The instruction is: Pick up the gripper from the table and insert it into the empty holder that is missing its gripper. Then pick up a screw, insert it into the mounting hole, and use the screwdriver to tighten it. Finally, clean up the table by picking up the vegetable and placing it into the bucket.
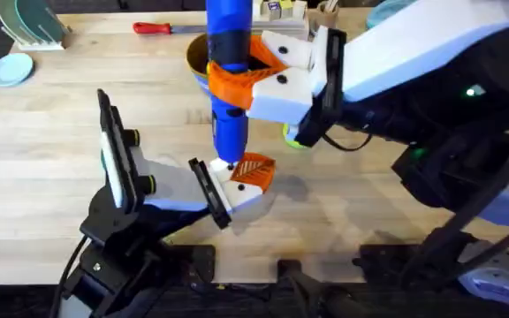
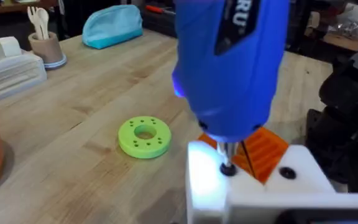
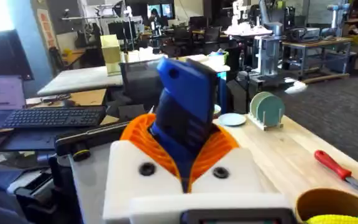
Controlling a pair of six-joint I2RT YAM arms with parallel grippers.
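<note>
Right gripper (image 1: 256,66) was seen clamped on the screwdriver (image 1: 229,79), its orange pads closed around the blue body, and the driver was held upright just below table centre. Its metal tip (image 2: 227,163) was seated on a dark screw (image 2: 228,169) in the white holder (image 2: 241,186). That holder was held at about 7 o'clock of the driver, in the left gripper (image 1: 224,193); whether those fingers were apart or together could not be told. An orange ridged gripper (image 2: 263,152) was set in the holder, just beside the tip. The bucket (image 1: 197,55) was partly hidden behind the driver at 12 o'clock. A green disc (image 2: 144,137) lay flat on the table, near the holder.
</note>
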